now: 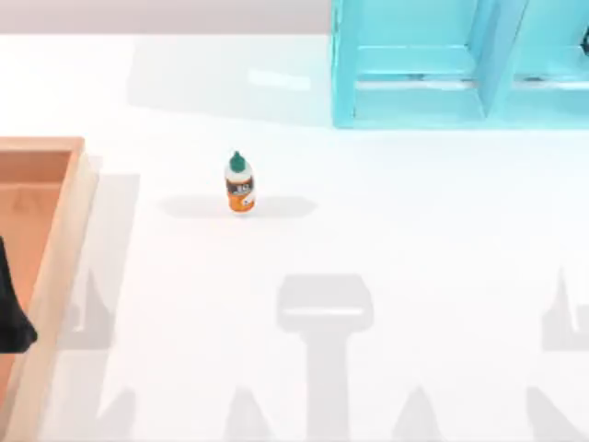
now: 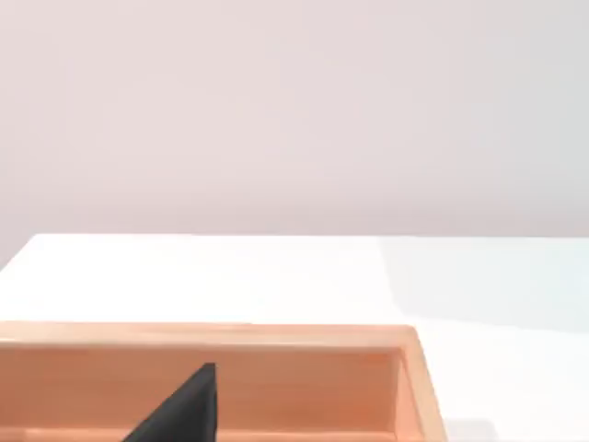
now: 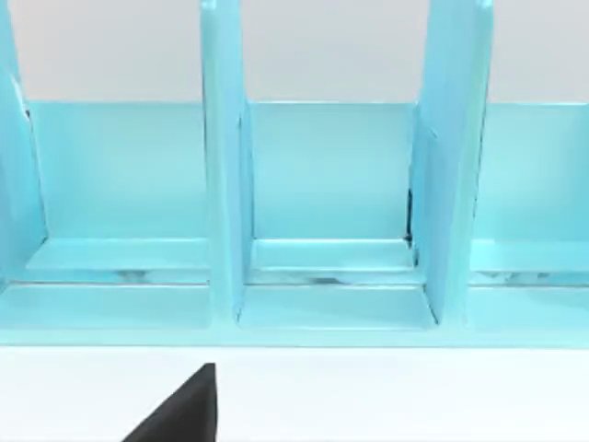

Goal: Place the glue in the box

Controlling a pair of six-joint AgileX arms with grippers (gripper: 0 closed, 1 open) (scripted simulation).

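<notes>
Glue (image 1: pixel 239 184) stands upright on the counter (image 1: pixel 414 230), right of the box (image 1: pixel 69 230). Our left end effector (image 1: pixel 11 318) is nearer; we cannot tell its finger state.

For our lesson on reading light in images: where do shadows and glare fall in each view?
Top view: the upright glue casts soft shadows to both sides on the table, grey arm-shaped shadows lie along the near edge, and a pale glare streak sits beside the turquoise shelf. Left wrist view: a faint shaded patch beyond the box.
</notes>
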